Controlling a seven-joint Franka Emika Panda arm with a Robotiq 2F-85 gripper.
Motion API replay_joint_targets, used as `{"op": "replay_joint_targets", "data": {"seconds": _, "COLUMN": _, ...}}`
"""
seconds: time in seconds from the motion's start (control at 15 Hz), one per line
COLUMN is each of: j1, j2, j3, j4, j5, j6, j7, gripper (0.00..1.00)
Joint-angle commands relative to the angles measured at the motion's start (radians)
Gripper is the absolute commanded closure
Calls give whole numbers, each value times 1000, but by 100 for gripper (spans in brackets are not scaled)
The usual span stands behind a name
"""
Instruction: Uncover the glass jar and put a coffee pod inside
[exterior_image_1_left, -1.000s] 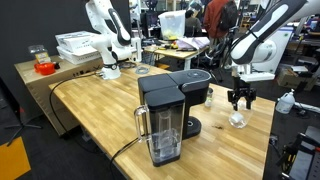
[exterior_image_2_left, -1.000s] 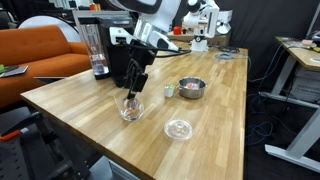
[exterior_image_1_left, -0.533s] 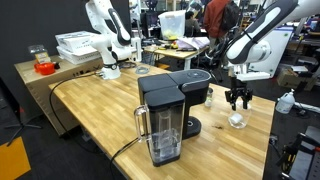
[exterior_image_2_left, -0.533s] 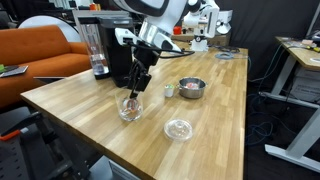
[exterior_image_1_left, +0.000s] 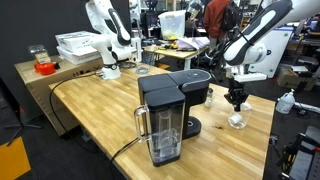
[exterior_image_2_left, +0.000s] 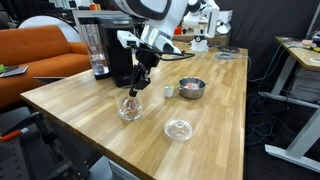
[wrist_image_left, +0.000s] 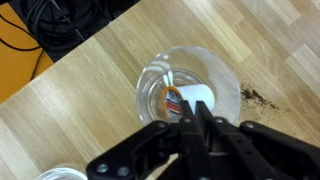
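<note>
Glass jar (wrist_image_left: 190, 80) has a coffee pod (wrist_image_left: 178, 98) in it, with its lid (exterior_image_2_left: 179, 128) off beside it on the wooden table (exterior_image_2_left: 85, 112). Gripper (wrist_image_left: 198, 110) right above is pinched shut.

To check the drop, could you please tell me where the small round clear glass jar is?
In an exterior view the glass jar stands on the wooden table just below the gripper, in front of the black coffee machine.

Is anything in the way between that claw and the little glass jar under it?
Nothing visible does. The gripper hangs right above the open glass jar, with only air between; the lid lies apart on the table.
</note>
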Motion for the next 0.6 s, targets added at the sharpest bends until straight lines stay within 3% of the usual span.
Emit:
{"op": "replay_joint_targets", "data": {"seconds": 0.0, "j1": -17, "j2": -3, "j3": 10, "j4": 14, "j5": 10, "j6": -34, "j7": -27, "gripper": 100}}
{"op": "replay_joint_targets", "data": {"seconds": 0.53, "j1": -24, "j2": -97, "j3": 7, "j4": -46, "j5": 18, "j6": -14, "j7": -52, "gripper": 100}}
